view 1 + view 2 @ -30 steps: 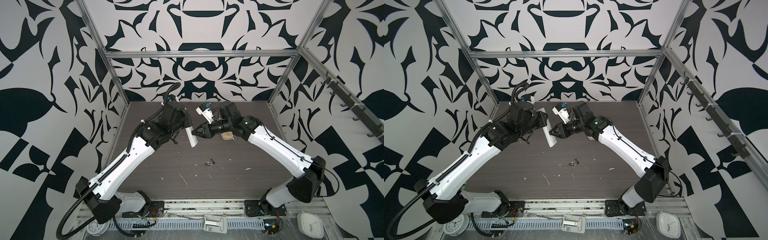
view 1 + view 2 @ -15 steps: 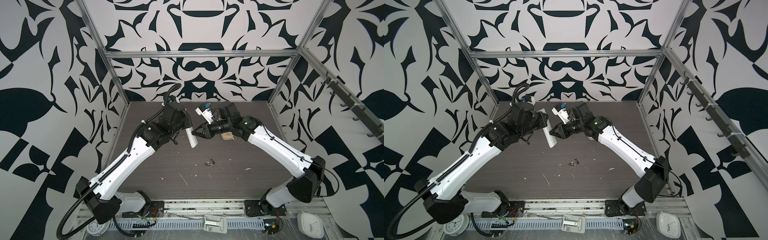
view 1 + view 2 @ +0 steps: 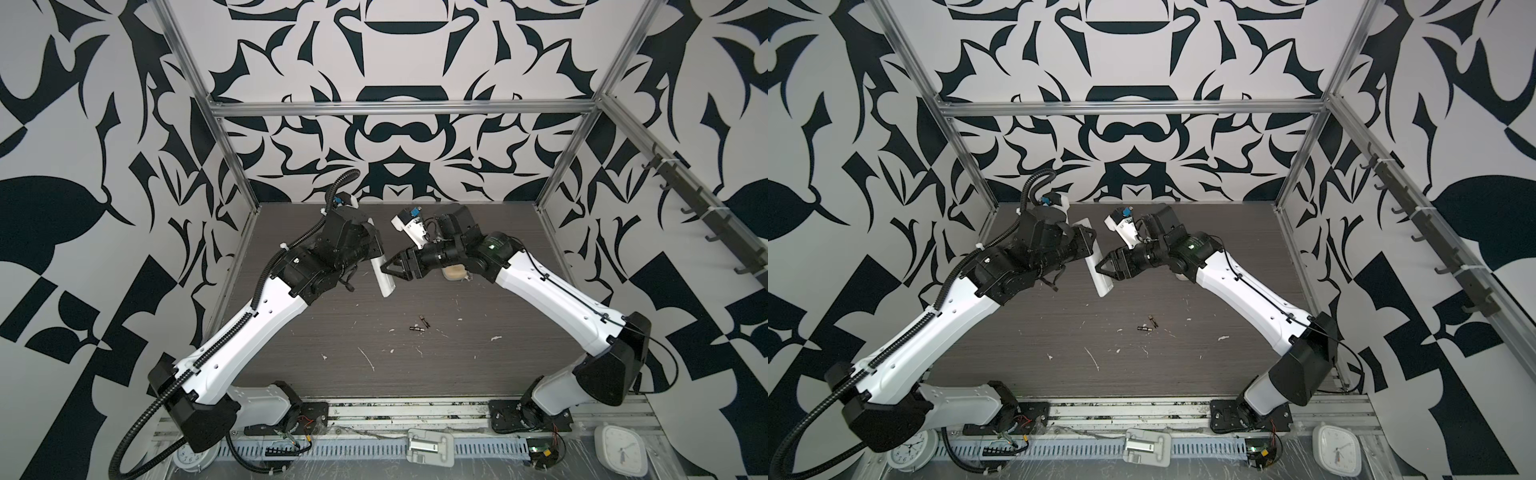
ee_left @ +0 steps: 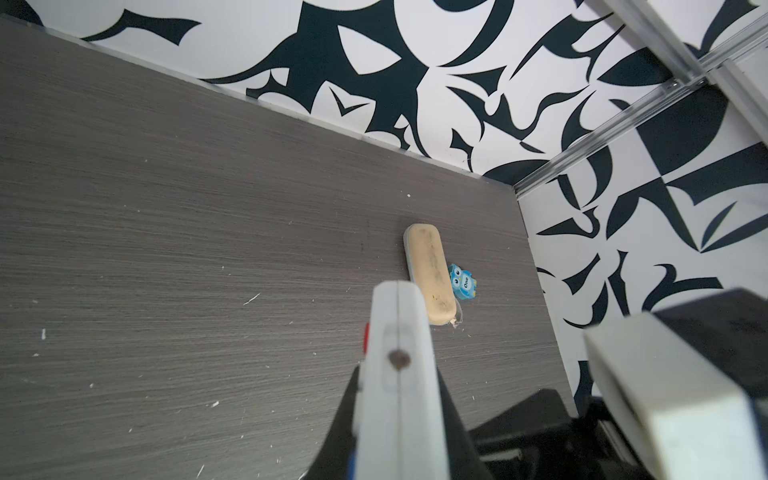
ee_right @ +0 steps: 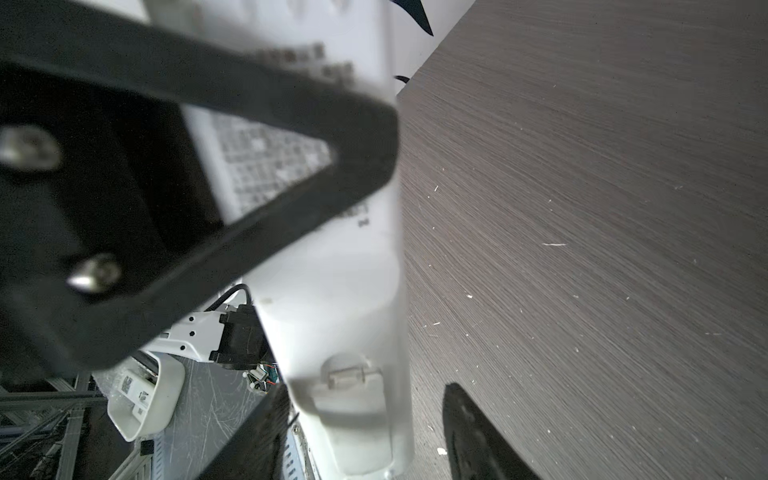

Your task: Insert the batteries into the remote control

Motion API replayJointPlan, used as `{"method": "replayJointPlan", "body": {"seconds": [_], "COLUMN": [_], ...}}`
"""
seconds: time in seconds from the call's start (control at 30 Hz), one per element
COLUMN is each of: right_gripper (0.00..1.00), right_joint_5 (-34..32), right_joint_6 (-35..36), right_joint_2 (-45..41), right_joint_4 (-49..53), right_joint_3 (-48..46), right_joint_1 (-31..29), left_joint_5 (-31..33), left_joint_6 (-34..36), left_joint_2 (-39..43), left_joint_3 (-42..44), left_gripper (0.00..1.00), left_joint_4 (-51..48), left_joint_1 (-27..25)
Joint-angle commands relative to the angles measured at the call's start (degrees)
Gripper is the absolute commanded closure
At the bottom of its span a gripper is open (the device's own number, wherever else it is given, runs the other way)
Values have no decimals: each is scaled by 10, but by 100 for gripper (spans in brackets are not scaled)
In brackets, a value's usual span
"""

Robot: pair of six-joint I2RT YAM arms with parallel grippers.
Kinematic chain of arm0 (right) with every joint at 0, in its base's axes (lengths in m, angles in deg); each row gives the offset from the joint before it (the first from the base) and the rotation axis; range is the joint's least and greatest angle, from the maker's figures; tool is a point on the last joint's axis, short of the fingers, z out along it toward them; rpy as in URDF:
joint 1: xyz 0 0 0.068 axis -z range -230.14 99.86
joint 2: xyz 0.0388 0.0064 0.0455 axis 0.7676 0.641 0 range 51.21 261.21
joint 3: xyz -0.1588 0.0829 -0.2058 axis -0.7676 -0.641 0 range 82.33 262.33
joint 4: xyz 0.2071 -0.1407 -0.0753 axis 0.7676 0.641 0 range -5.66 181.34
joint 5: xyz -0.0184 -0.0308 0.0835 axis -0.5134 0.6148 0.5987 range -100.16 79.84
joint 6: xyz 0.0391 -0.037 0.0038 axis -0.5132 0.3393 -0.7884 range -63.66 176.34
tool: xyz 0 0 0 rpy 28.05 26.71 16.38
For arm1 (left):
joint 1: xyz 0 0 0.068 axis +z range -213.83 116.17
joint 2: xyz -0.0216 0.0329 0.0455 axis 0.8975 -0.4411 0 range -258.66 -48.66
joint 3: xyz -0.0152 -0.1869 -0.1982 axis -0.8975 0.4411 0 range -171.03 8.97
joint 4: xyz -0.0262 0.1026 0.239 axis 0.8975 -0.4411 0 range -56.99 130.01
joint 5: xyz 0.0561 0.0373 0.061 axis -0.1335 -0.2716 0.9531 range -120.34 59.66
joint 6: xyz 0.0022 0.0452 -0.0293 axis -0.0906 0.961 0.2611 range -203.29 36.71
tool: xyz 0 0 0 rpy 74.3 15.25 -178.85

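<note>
Remote control [image 3: 383, 279], slim white bar, tilted

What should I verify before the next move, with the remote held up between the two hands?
1. Grip: left hand shut on remote control: ok.
2. Remote lifted off the table: ok.
3. Jaws of right hand open at the remote: ok.
4. Compartment open: not ok, battery cover looks fitted.
5. Both batteries loose on the table: ok.
6. Battery polarity readable: cannot tell.
</note>
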Motion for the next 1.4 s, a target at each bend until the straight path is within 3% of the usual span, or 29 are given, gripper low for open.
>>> {"method": "replayJointPlan", "body": {"seconds": [0.0, 0.2, 0.43, 0.87, 1.13, 1.37], "right_gripper": [32, 28, 43, 41, 66, 71], "right_joint_5": [2, 38, 43, 30, 22, 20], "right_joint_6": [-22, -1, 21, 29, 33, 40], "right_joint_2": [-36, -44, -35, -23, -19, -17], "right_joint_4": [-10, -16, 0, -3, -4, -2], "right_joint_3": [2, -12, 1, 18, 22, 26], "right_joint_1": [0, 0, 0, -9, -16, -17], "left_joint_5": [-5, -38, -44, -53, -56, -56], "left_joint_6": [4, 21, 32, 30, 28, 25], "left_joint_2": [24, 35, 48, 46, 45, 49], "left_joint_3": [12, 29, 35, 38, 39, 46], "left_gripper": [100, 100, 100, 100, 100, 100], "left_joint_4": [31, 67, 69, 78, 80, 79], "left_joint_1": [1, 1, 0, 0, 1, 0]}}
